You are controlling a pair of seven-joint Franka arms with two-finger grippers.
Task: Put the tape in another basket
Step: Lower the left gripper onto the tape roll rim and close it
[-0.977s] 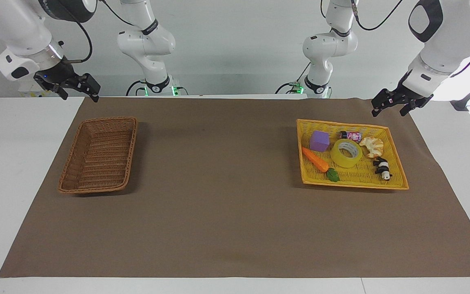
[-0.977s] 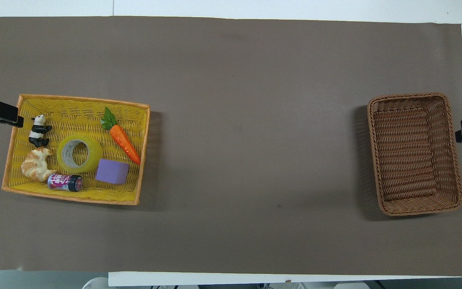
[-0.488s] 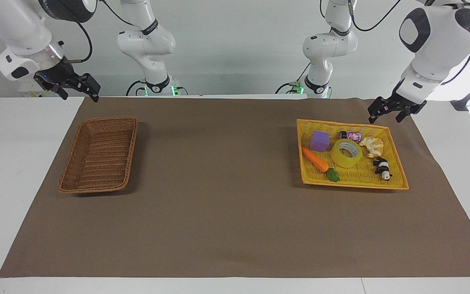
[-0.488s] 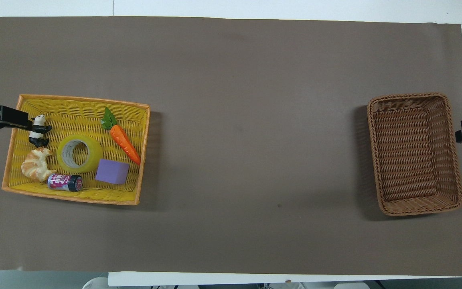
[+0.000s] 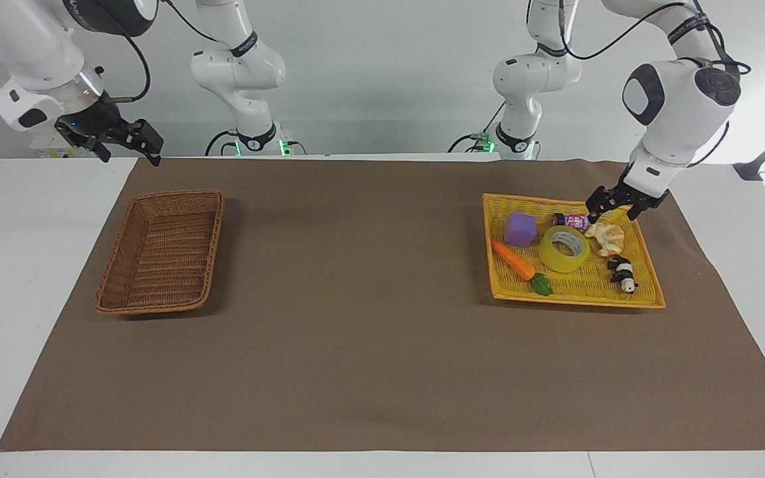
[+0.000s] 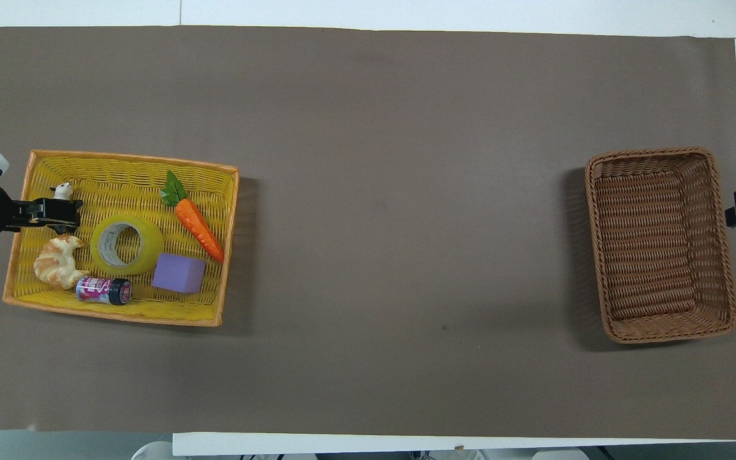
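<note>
Inside the yellow tray [image 6: 230, 211], near its middle, lies the tape [image 6: 126, 244], flat on its side with the hole facing up. It is a wide ring, translucent yellow, with a whitish inner core. Seen from overhead, close things surround it: a purple block [image 6: 179, 273] at about 4 o'clock, just beside it; a toy carrot [image 6: 197, 219] at 2 o'clock; a small can [image 6: 103, 291] at 6 o'clock; a croissant [image 6: 57, 262] at 8 o'clock; a panda figure [image 6: 61, 190] at 10 o'clock, partly covered by the left pincer [image 6: 55, 214].

The left pincer hangs over the tray's edge region at 9 to 10 o'clock from the tape, above the croissant and the can in the facing view, apart from the tape and with its jaws spread, holding nothing.

On the worktop [image 5: 369, 332], toward the right arm's end, well apart, stands the brown basket [image 5: 163, 251]. The right pincer [image 5: 127, 141] waits in the air over the worktop's edge beside the basket, jaws spread too.
</note>
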